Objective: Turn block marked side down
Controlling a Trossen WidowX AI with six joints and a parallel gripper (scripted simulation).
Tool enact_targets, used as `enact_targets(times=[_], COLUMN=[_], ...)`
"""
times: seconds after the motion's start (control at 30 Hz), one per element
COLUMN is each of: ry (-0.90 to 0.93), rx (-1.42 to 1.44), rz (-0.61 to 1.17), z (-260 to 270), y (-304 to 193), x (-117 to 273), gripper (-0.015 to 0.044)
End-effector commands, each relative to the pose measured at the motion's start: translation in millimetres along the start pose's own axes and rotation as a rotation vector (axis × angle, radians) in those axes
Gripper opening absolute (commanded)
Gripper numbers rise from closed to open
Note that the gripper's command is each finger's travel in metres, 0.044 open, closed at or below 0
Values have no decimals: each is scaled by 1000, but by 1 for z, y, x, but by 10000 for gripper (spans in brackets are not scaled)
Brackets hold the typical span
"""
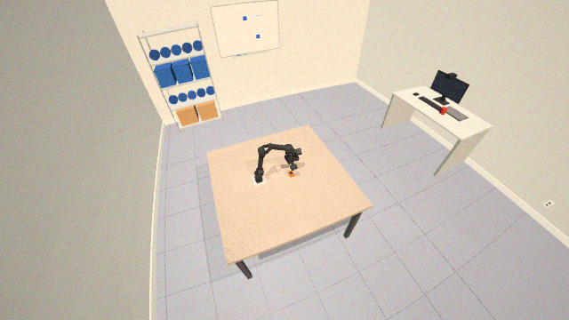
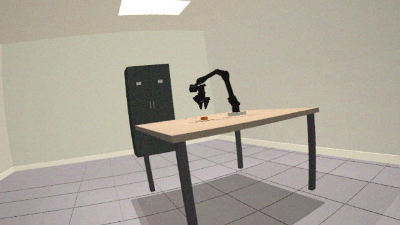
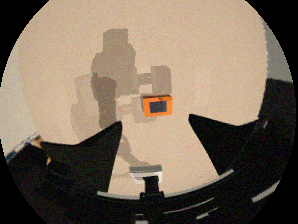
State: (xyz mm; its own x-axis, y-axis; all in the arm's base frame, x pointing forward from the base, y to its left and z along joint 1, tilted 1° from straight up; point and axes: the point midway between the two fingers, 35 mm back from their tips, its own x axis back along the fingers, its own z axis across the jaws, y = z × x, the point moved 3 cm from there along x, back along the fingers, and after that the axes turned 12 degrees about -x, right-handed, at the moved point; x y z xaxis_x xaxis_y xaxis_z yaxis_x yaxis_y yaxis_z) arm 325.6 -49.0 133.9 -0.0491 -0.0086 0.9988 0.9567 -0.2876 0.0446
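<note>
A small orange block lies flat on the wooden table. Its marked side, with a dark rectangle, faces up in the wrist view. My gripper points down above the block, clear of it, and is open with nothing between the fingers. In the wrist view the block shows between the two fingers' lines, a little beyond the fingertips. The block's underside is hidden.
The arm's pale base plate stands on the table to the block's left in the top view. The arm's shadow falls around the block. A shelf, a desk and a dark cabinet stand away from the table.
</note>
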Motion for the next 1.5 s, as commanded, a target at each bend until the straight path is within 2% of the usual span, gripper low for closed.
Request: enact_targets(times=[0.0, 0.07, 0.2, 1.37, 1.47], ry=[-19, -19, -19, -19, -19], rx=[2, 2, 2, 2, 2], rz=[29, 29, 29, 29, 29], z=[-10, -10, -11, -13, -13], y=[-1, -1, -3, -3, -3], x=[-2, -5, -37, -84, -84], gripper=[440, 440, 440, 440, 361])
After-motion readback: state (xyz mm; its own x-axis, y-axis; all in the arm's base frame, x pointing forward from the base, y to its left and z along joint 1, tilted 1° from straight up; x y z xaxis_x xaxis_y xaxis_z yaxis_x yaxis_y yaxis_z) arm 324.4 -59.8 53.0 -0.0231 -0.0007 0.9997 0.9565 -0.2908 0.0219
